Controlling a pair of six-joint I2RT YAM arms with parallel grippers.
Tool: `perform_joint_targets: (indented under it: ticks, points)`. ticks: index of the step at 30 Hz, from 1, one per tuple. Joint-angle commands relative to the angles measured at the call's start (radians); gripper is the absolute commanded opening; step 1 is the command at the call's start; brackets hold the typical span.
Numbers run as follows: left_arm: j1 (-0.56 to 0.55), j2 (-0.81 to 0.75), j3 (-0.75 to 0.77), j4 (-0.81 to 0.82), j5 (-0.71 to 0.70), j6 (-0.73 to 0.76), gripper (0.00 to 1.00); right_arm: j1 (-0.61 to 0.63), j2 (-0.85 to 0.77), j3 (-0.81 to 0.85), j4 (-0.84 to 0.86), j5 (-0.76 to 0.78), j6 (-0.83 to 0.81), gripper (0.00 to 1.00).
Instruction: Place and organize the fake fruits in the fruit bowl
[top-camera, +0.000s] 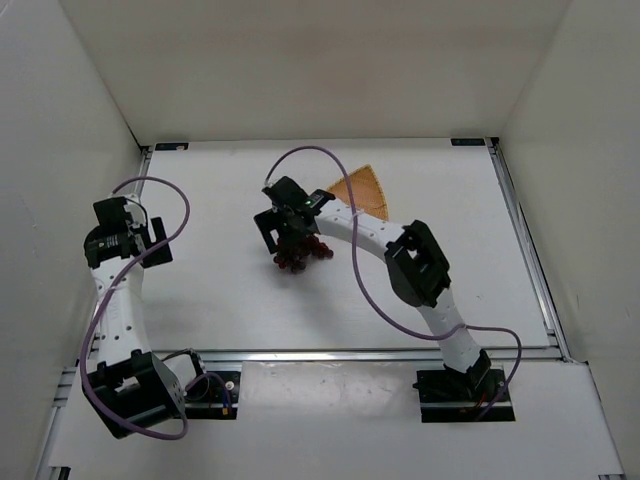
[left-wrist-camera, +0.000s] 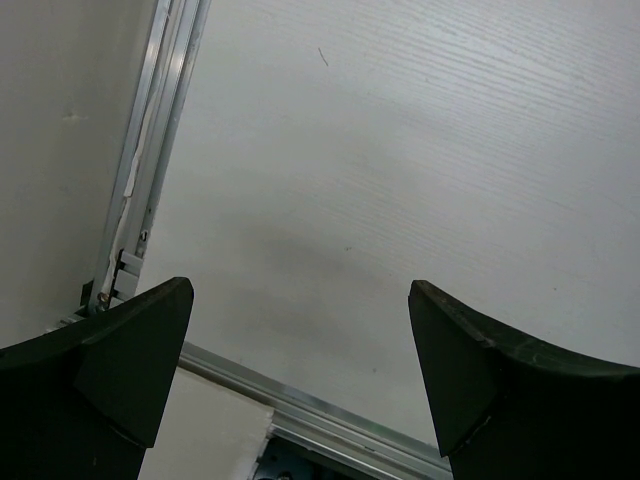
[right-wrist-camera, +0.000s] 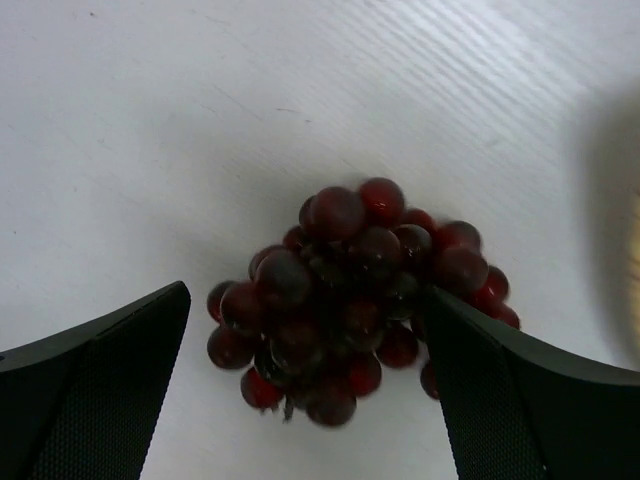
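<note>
A: Right wrist view: where are the grapes?
B: On the table, under my wide-open pincer. I should center it, go lower, then close gently. The bowl is near.

White table, aluminium edge rails

The white tabletop carried a bunch of dark red grapes near its middle. A tan woven bowl lay farther back to the right, apart from the grapes.
</note>
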Motion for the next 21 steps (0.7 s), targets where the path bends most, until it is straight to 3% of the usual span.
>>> perform_joint_targets:
  ticks: [1, 4, 7, 10, 13, 14, 17, 21]
  points:
    - [-0.004, -0.029, -0.016, -0.007, -0.018, 0.014, 1.0, 0.027, 0.065, 0.113, -0.102, -0.054, 0.025, 1.0]
    - [-0.022, -0.02, 0.005, -0.051, 0.0, 0.045, 1.0, 0.041, 0.164, 0.193, -0.207, 0.033, 0.053, 1.0]
    - [-0.124, -0.01, 0.161, -0.157, 0.193, 0.175, 1.0, 0.052, 0.155, 0.146, -0.242, 0.075, 0.074, 0.93]
    - [-0.27, 0.023, 0.273, -0.242, 0.266, 0.253, 1.0, 0.052, 0.101, 0.06, -0.218, 0.069, 0.086, 0.7]
    - [-0.378, 0.063, 0.298, -0.251, 0.234, 0.253, 1.0, 0.042, 0.055, 0.038, -0.208, 0.023, 0.096, 0.33]
    - [-0.408, 0.074, 0.31, -0.251, 0.224, 0.244, 1.0, 0.042, 0.035, 0.038, -0.208, 0.006, 0.106, 0.16]
    - [-0.448, 0.106, 0.346, -0.251, 0.241, 0.23, 1.0, -0.002, -0.084, 0.023, -0.186, -0.055, 0.143, 0.0]
    - [-0.523, 0.115, 0.375, -0.261, 0.238, 0.246, 1.0, -0.138, -0.318, -0.073, -0.092, -0.045, 0.253, 0.0]
